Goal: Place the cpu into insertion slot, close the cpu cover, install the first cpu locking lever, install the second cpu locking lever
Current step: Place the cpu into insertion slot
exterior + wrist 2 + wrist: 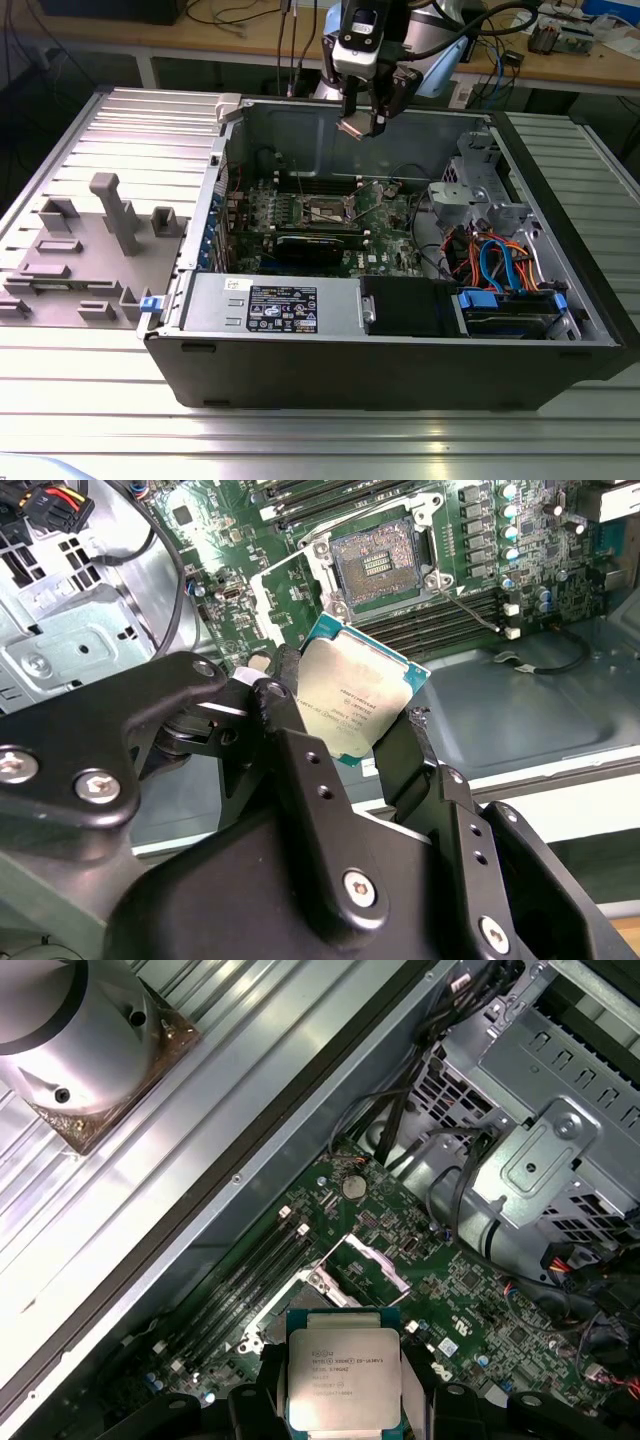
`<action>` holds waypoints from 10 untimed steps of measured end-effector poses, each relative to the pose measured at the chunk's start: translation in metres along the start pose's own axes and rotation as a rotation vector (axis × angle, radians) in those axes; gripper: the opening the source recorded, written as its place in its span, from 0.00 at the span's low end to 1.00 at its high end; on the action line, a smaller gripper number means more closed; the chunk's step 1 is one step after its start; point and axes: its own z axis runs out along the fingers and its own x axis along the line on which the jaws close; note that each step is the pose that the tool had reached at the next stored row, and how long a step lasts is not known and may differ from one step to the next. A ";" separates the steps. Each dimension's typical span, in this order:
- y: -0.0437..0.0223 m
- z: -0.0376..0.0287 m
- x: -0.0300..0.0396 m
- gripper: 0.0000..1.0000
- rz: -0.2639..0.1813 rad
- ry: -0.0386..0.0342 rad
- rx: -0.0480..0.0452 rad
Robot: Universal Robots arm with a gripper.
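My arm (430,40) holds its wrist pointing downward, the gripper (366,122) closed on the cpu (362,695), a black finger (300,770) pressed against each opposite edge.

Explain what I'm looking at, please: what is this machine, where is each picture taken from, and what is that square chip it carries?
This is a single robot arm ending in a gripper. The exterior view comes from a camera off the arm. It shows an open computer case lying on a ribbed metal table, with a grey holder block at the exterior view's left. Both wrist views come from cameras riding on the arm, looking past the gripper. The gripper is shut on the cpu, a flat silver-topped chip, held above the green board. The insertion slot on that board is empty, so the chip is not yet placed.
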 end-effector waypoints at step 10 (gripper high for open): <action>0.0000 0.0000 0.0000 0.54 0.060 -0.0053 -0.0011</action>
